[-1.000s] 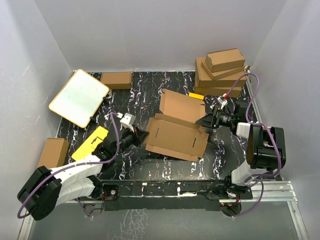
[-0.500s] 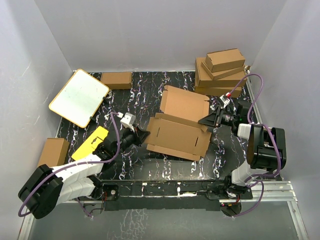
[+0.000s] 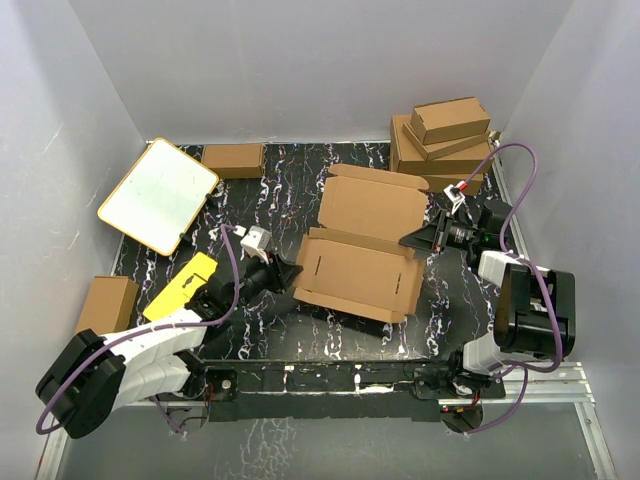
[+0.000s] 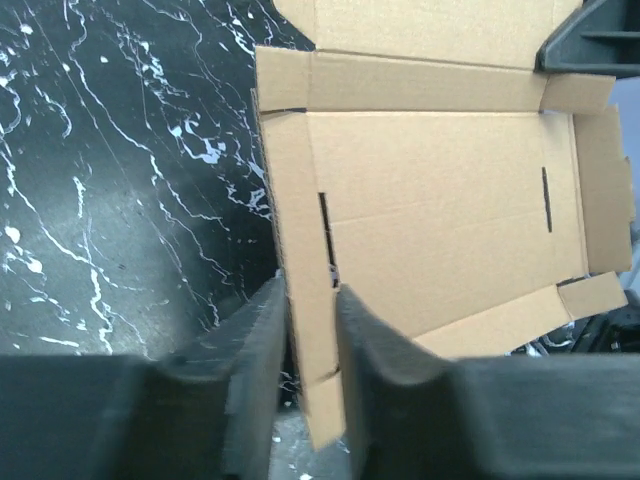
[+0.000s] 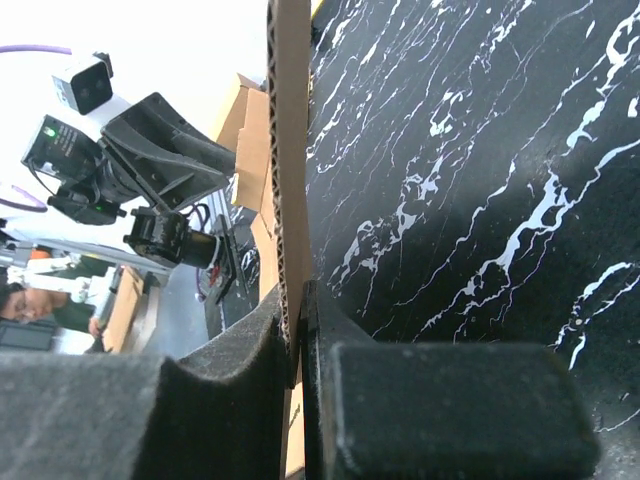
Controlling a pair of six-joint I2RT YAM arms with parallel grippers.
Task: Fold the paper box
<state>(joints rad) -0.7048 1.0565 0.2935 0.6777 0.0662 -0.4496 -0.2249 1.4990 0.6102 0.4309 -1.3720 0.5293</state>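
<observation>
Paper box (image 5: 290, 150) edge-on in clamped right pincer (image 5: 298, 310), faces hidden

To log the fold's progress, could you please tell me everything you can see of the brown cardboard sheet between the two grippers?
The paper box is a plain brown corrugated cardboard sheet, die-cut with side flaps and two narrow slits, held opened out above the black marbled table. The right gripper pinches its right edge; the left gripper straddles its left flap.
</observation>
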